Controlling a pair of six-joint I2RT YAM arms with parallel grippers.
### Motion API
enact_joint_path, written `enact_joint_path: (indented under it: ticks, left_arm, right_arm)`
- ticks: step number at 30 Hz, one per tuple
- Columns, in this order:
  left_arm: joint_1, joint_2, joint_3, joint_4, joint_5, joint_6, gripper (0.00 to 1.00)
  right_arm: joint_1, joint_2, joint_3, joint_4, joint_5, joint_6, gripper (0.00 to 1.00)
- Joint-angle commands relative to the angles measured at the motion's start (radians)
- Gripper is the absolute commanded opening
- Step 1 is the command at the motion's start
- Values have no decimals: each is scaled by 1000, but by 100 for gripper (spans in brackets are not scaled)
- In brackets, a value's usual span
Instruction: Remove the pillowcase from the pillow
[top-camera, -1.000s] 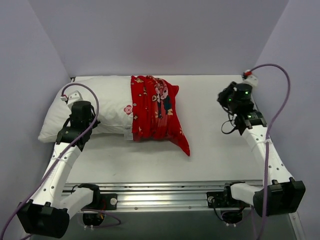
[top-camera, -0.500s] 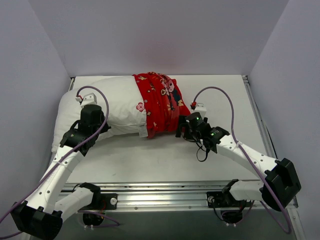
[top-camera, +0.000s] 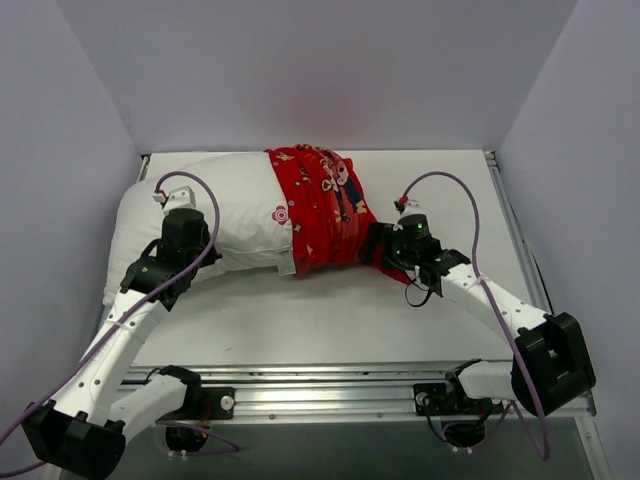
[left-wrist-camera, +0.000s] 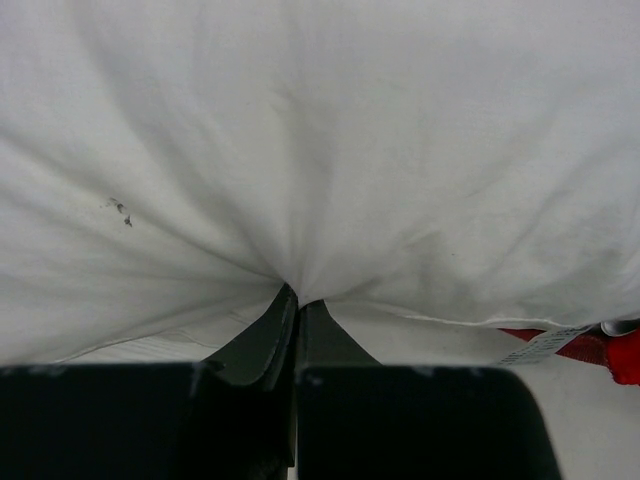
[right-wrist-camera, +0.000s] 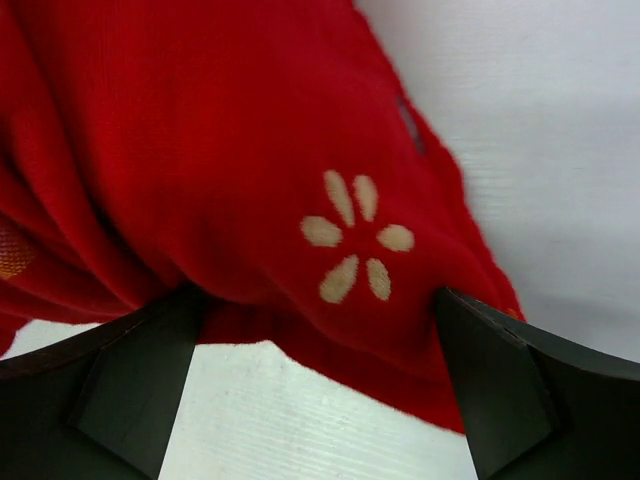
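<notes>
White worktop (top-camera: 330, 325), pale lavender walls (top-camera: 320, 70) on three sides. My left hand (left-wrist-camera: 297, 300) pinches the pillow (top-camera: 225, 205); my right hand (right-wrist-camera: 318, 300) gapes wide around the red pillowcase (top-camera: 325, 210).

The plump white pillow (top-camera: 225, 210) lay lengthwise at the far left of the table (top-camera: 300, 330), a small red logo showing beside the cover's edge. The red printed pillowcase (top-camera: 325, 205) sat bunched in folds around its right end, one corner trailing onto the tabletop.
</notes>
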Motion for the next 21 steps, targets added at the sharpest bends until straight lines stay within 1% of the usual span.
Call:
enact_joint_path:
  ticks: [1,3,4,5,6,7,9,10,12,13,14,16,17,19,21]
  left_arm:
    - [0,-7,78,56,-16,15,2]
    - [0,-4,80,56,-19,17,2]
    - [0,-4,80,54,-22,19,2]
    - [0,-4,81,54,-26,19,2]
    - [0,-4,80,54,-41,19,2]
    - [1,-4,83,54,-51,17,2]
    - [6,-6,89,57,-78,17,2]
    - [9,-4,94,57,-89,19,2]
    - [30,2,106,45,-109,19,2]
    - [40,4,114,44,-127,19,2]
    - [52,5,124,37,-138,20,2]
    - [102,13,140,31,-150,16,2]
    - [122,14,153,30,-149,14,2]
    - [174,23,166,30,-146,12,2]
    - [202,30,187,30,-150,11,2]
  right_arm:
    - [14,63,25,79,-186,-87,96]
    - [16,90,22,84,-172,-97,93]
    - [11,96,21,87,-157,-97,84]
    - [8,102,19,83,-138,-97,77]
    - [4,102,21,79,-87,-97,69]
    - [-9,103,21,73,-56,-97,46]
    - [-36,111,40,43,27,-92,19]
    - [-92,116,51,26,41,-78,0]
    - [-180,117,100,-19,34,-58,0]
    - [-237,111,122,-35,28,-19,0]
    - [-356,87,149,-84,28,3,0]
    - [-474,48,236,-120,58,50,0]
    - [-578,3,266,-144,87,96,0]
    - [-666,-44,347,-173,144,138,0]
    - [-749,-87,396,-207,193,190,0]
